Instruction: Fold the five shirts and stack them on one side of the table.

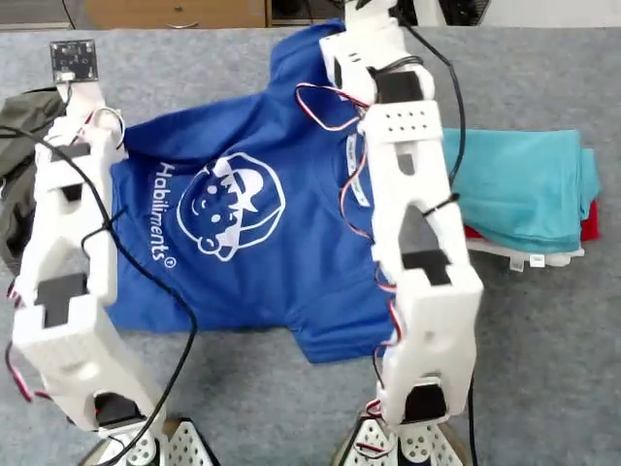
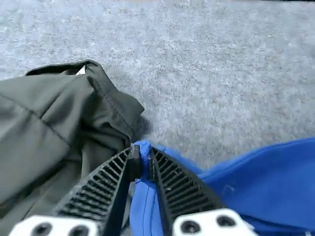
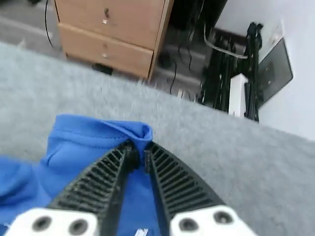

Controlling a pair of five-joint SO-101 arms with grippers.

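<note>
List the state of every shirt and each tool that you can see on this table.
blue shirt: unfolded, spread print-up.
green shirt: unfolded, crumpled beside the blue shirt.
teal shirt: folded, top of the stack.
red shirt: folded, under the teal shirt.
white shirt: folded, bottom of the stack.
left tool: shut on the blue shirt's edge.
right tool: shut on the blue shirt's edge.

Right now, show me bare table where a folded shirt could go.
Bare table: the near right corner, bordered by the folded stack and right arm; also the far strip beyond the stack. Crowded: the middle under the blue shirt, and the left edge with the olive shirt.
</note>
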